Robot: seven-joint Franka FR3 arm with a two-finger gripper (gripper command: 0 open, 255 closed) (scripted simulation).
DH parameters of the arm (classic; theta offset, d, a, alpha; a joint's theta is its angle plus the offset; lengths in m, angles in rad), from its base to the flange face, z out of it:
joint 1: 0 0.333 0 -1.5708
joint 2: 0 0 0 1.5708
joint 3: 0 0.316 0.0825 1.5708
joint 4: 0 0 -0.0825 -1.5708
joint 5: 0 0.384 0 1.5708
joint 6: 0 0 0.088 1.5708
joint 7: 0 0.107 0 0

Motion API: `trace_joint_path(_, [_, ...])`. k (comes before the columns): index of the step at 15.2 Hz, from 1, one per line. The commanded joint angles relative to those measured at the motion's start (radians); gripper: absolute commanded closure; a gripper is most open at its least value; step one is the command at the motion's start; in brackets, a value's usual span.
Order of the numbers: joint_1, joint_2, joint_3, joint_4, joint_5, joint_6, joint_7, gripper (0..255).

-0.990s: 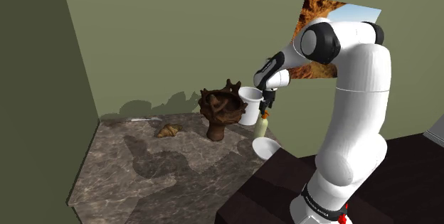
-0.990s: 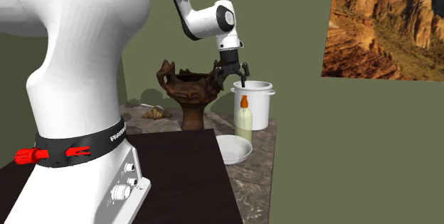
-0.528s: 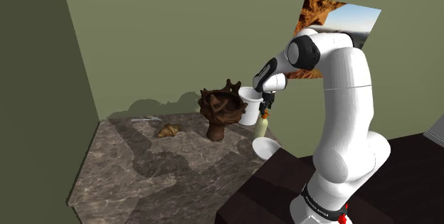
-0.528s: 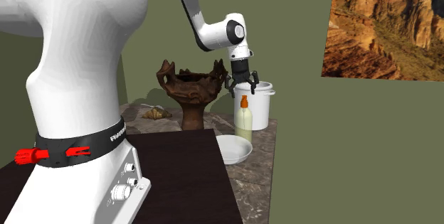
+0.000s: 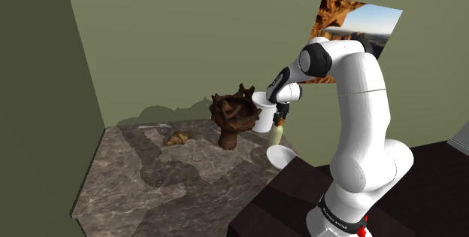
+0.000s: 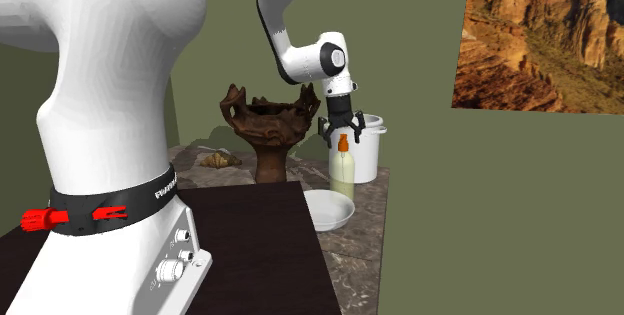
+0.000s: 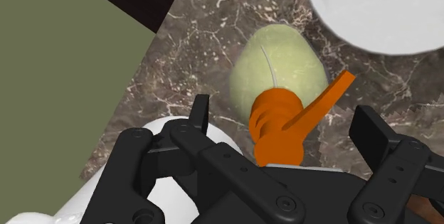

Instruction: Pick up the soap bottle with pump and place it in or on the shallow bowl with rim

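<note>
Approach to grasp in hand. Gripper hung spread, fingers flanking orange pump, no contact. Pale-green soap bottle stood upright near marble counter's edge, between white pot and shallow white bowl. Next, likely: lower, pinch neck.

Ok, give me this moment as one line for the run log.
phase: pre-grasp | gripper: open, either side of orange pump | soap bottle: upright on counter, ungrasped | bowl: white, empty | placed: no
</note>
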State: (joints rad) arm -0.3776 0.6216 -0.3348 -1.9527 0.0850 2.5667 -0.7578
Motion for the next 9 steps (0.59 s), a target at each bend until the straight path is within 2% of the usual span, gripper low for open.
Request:
trace_joint_path(1, [-0.001, 0.001, 0.0, 0.0, 0.0, 0.002, -0.001, 0])
trace_joint_path(5, [-0.001, 0.001, 0.0, 0.0, 0.0, 0.001, -0.001, 0])
trace_joint_path(6, [-0.001, 0.001, 0.0, 0.0, 0.0, 0.001, -0.001, 255])
trace_joint_path(9, [-0.001, 0.001, 0.0, 0.0, 0.0, 0.001, -0.001, 255])
